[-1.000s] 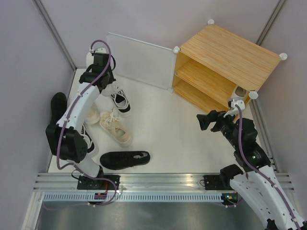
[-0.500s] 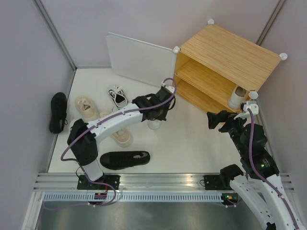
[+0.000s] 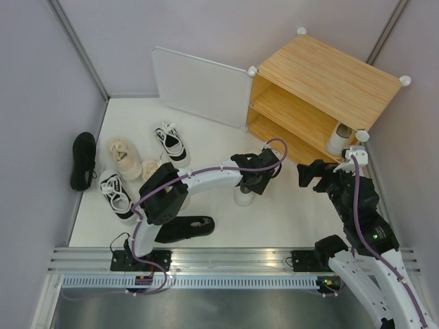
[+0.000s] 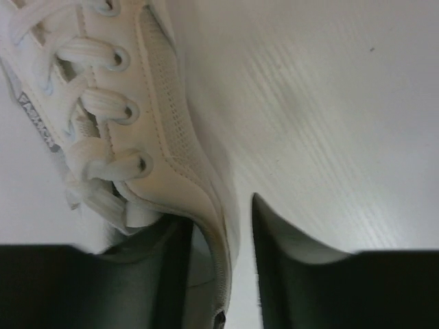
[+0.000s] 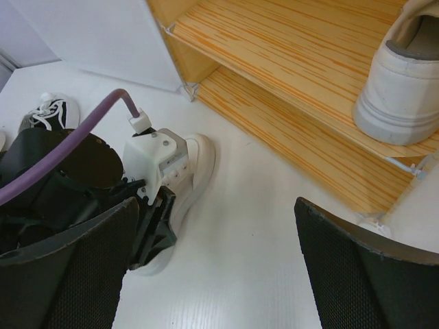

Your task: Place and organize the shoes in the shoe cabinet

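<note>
Half a second ago the left arm (image 3: 206, 179) held the plain white lace-up sneaker (image 3: 243, 197) farther left, in front of the door's hinge. Now its jaws and the sneaker sit nearer and further right, close before the cabinet's open front. The right arm (image 3: 357, 205) has hardly shifted.

Nearest, an all-black low shoe (image 3: 180, 228) lies on the white worktop (image 3: 274, 226) by the left arm's base, with bare worktop to its right. Left of the arm lie a white shoe with black trim (image 3: 116, 195), a cream shoe (image 3: 125, 156) and a second black shoe (image 3: 84, 160) near the left wall. The boxy wood-grain shoe cabinet (image 3: 329, 75) stands far right, its white frosted door (image 3: 199, 86) swung open to the left. A white sneaker with a grey heel (image 5: 405, 75) stands at the right end of its inner shelf.

The left jaws have opened around the lace-up sneaker's side wall beside the laces, one finger (image 4: 171, 274) inside the opening. Whether its sole touches the worktop cannot be told. The right jaws are spread wide, hovering just right of that sneaker.
</note>
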### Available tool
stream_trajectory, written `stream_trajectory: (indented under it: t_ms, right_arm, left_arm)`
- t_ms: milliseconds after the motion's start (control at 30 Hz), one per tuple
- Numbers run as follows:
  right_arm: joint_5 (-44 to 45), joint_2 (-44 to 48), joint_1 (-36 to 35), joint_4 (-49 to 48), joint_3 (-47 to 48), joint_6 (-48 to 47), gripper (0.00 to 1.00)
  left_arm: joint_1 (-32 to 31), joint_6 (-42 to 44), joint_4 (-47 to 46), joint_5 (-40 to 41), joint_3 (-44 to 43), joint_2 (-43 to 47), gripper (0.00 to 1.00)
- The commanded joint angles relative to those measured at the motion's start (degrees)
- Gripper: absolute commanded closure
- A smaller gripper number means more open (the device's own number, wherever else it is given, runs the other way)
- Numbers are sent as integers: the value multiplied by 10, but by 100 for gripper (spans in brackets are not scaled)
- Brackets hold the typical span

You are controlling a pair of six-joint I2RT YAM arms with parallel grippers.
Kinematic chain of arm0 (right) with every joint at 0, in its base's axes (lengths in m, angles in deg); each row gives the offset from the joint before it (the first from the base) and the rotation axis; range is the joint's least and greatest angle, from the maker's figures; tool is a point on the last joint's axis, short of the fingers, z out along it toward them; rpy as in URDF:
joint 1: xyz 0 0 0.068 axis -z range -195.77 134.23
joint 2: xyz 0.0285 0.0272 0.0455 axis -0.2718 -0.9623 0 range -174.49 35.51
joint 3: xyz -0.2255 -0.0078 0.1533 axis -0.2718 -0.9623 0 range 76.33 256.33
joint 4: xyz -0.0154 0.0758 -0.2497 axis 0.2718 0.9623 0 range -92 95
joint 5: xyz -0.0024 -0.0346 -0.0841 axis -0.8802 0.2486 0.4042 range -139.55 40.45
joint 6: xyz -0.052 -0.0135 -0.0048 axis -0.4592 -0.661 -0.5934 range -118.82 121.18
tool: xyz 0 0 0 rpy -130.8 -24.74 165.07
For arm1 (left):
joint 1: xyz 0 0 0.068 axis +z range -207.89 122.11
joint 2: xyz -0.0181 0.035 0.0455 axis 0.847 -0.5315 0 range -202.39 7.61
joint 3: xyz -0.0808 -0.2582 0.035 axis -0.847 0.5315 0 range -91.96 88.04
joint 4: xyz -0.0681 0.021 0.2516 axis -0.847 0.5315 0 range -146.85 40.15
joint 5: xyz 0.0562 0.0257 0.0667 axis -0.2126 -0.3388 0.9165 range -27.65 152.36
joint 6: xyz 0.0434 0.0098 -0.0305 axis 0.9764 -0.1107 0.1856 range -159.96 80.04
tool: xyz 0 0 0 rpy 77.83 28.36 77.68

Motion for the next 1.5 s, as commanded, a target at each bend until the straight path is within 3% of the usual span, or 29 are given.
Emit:
stream_trajectory:
  t_ms: [0, 133, 200, 300, 600, 800, 967, 1100, 1333, 1467]
  right_arm:
    - [11, -4, -3, 13, 22, 2, 2]
    - [11, -9, -4, 14, 23, 5, 2]
    - [9, -13, -3, 13, 24, 8, 2]
    - [0, -26, -3, 13, 32, 15, 2]
    - [-51, -97, -3, 20, 51, 18, 3]
    - [-124, -166, -5, -12, 21, 15, 5]
    - [-125, -230, -30, -52, -16, 17, 7]
    - [-86, -309, -113, -74, -17, 11, 8]
    - [-56, -407, -229, -97, 32, -7, 11]
    - [7, -463, -282, -92, 77, 11, 13]
  left_arm:
    - [-5, -24, -54, -17, -21, 17, 51]
    - [-5, -34, -56, -15, 4, 71, 18]
    - [-5, -39, -55, -9, 18, 100, 8]
    - [-3, -47, -52, 4, 30, 151, 1]
    - [89, -55, -21, -25, 76, 287, 0]
    - [249, -33, -5, -47, 149, 365, 0]
    - [377, -6, 14, -102, 201, 442, 0]
    - [480, 18, 34, -126, 232, 493, 0]
    - [494, 35, 5, 5, 314, 546, 0]
    - [494, 42, -2, 12, 345, 549, 0]
